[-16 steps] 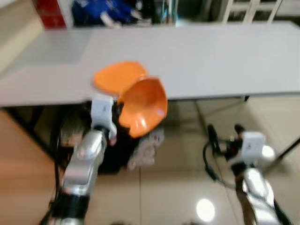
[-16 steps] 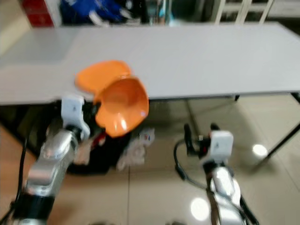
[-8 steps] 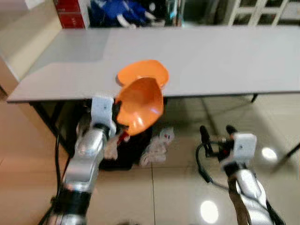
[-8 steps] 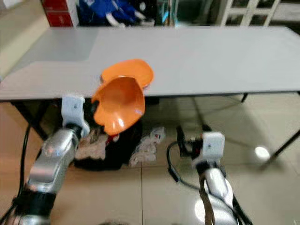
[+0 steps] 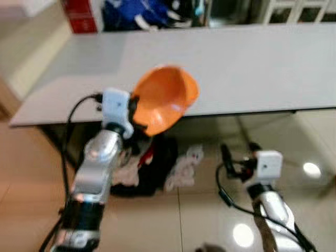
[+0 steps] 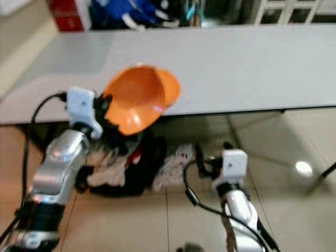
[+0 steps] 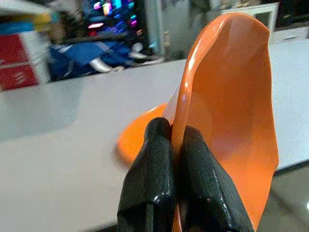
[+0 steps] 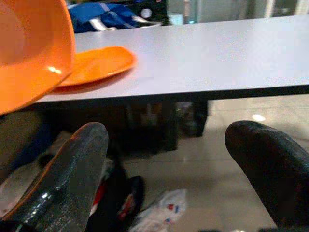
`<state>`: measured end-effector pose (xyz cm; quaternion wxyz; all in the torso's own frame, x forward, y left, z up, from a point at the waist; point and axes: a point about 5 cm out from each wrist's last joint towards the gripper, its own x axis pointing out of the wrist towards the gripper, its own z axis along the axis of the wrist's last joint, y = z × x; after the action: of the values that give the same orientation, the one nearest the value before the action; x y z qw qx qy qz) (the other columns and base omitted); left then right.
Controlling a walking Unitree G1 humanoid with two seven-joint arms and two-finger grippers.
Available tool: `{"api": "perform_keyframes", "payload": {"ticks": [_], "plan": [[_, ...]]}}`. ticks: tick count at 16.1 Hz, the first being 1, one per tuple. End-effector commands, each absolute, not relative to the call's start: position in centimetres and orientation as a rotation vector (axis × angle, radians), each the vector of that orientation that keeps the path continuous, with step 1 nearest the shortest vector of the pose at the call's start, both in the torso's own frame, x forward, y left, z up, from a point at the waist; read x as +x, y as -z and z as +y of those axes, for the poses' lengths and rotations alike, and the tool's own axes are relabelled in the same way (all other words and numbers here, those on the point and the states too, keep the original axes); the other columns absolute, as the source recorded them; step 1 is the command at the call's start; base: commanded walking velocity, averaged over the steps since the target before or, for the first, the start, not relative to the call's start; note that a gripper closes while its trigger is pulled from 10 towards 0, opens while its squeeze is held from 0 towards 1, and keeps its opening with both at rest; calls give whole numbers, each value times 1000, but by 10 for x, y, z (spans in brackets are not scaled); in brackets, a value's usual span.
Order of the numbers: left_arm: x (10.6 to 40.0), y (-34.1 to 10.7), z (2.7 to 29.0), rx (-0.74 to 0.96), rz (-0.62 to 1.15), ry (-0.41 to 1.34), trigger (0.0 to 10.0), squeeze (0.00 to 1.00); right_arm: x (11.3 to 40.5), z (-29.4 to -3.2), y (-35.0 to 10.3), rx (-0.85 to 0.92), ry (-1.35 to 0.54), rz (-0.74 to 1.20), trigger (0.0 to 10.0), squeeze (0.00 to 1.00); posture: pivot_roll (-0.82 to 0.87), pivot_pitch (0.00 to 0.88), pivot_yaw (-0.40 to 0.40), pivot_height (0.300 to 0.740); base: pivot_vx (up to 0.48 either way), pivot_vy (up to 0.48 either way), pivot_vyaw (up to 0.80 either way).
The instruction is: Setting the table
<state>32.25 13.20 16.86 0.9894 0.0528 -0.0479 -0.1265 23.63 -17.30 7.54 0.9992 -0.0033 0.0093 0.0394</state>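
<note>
The left end effector (image 7: 176,145) is clenched on the rim of an orange bowl (image 5: 164,103), one black finger on each face of the rim. The bowl is held tilted, its hollow turned toward the head camera, at the near edge of the grey tabletop (image 5: 252,63) and partly over it. An orange plate (image 8: 91,64) is seen lying flat on the tabletop near that edge, just beyond the bowl.

The right end effector (image 8: 169,164) is held low in front of the tabletop, above the tiled floor (image 5: 210,210), well apart from the bowl; its two fingers are spread wide and nothing is gripped.

Under the tabletop, a dark bag (image 5: 152,168) and pale crumpled bags (image 5: 184,165) are noted on the floor. Beyond the far edge, a red box (image 5: 81,13) and blue items (image 5: 131,10) are recorded; the head views are blurred.
</note>
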Motion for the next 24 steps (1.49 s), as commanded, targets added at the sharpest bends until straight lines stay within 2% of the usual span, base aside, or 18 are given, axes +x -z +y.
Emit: {"api": "perform_keyframes", "payload": {"ticks": [1, 3, 7, 10, 12, 13, 16, 17, 21, 24], "plan": [[324, -185, 119, 136, -163, 319, 0, 0, 236, -174, -75, -2, -74, 20, 10000, 0, -68, 26, 52, 740, 480, 0, 0], [324, -203, 98, 149, -209, 429, 0, 0, 237, -173, -73, -3, -78, 25, 10000, 0, -66, 24, 50, 740, 480, 0, 0], [335, -227, 93, 112, -246, 458, 0, 0, 238, -171, -71, -1, -81, 28, 10000, 0, -67, 24, 53, 740, 480, 0, 0], [347, -262, 87, 18, -282, 511, 0, 0, 238, -169, -69, 2, -86, 34, 10000, 0, -67, 27, 52, 740, 0, 0, 0], [355, -292, 64, -113, -310, 591, 0, 0, 239, -168, -68, 2, -92, 36, 10000, 0, -69, 24, 49, 740, 0, 0, 0], [360, -294, 58, -180, -278, 600, 0, 0, 240, -167, -68, 1, -95, 36, 10000, 0, -72, 24, 50, 740, 0, 0, 0], [384, -276, 59, -348, -122, 514, 0, 0, 238, -167, -69, 1, -93, 34, 10000, 0, -90, 27, 57, 740, 0, 0, 0], [396, -251, 59, -475, 50, 466, 0, 0, 236, -168, -68, 0, -92, 36, 10000, 0, -95, 36, 52, 740, 0, 0, 0], [404, -216, 56, -578, 209, 368, 0, 0, 231, -169, -68, -11, -100, 45, 10000, 0, -124, 53, 47, 740, 0, 0, 0], [404, -204, 42, -656, 282, 343, 0, 0, 225, -170, -67, -16, -100, 56, 10000, 0, -149, 65, 53, 740, 0, 0, 0]]}}
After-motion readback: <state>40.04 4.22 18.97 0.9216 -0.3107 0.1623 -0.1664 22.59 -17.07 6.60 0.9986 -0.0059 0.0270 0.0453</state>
